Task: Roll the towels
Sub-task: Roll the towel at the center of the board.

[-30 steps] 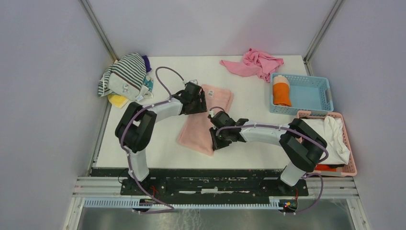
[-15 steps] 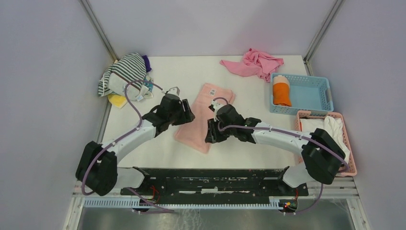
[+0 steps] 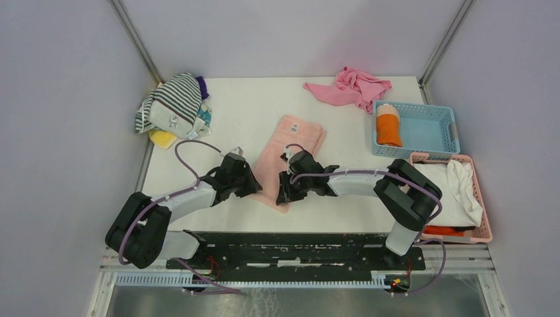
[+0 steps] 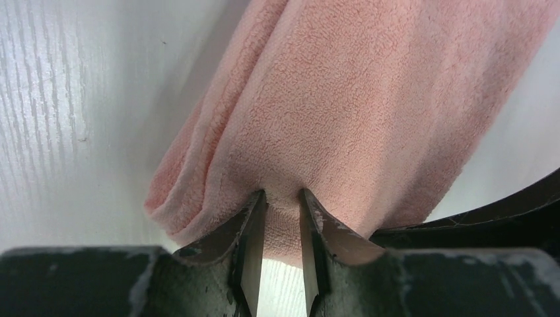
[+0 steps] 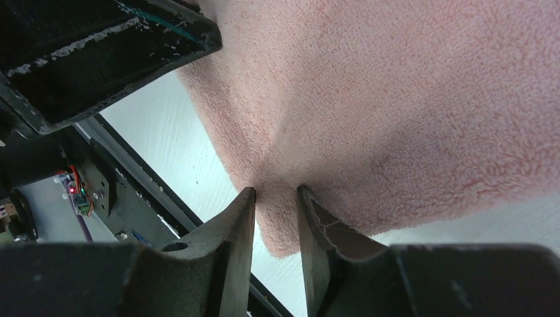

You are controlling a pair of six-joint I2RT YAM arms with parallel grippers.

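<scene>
- The pink towel (image 3: 290, 142) lies in the middle of the worktop (image 3: 257, 99), folded into a narrow strip.
- Its long axis runs from 1 o'clock, where the white label (image 3: 295, 127) shows, down to 7 o'clock at the near end.
- The left hand (image 3: 251, 188) sits at the 9 o'clock corner of that near end. In its wrist view the fingers (image 4: 254, 224) stand close together with a tuck of terry pinched between them, so it grips the towel's edge.
- The right hand (image 3: 282, 193) sits at the 3 o'clock corner of the same end. Its fingers (image 5: 241, 224) stand part open over the cloth, not yet closed on it.
- Both hands are equally near, side by side on the short edge, and the rest of the strip stretches away from them toward 1 o'clock.
- This looks like the start of the roll. The edge would need turning over and carrying along the long axis toward 1 o'clock, both corners together, or the roll may skew into a cone.
- The orange towel (image 3: 387, 127) stands rolled in the basket (image 3: 422, 105) at 2 o'clock.
</scene>
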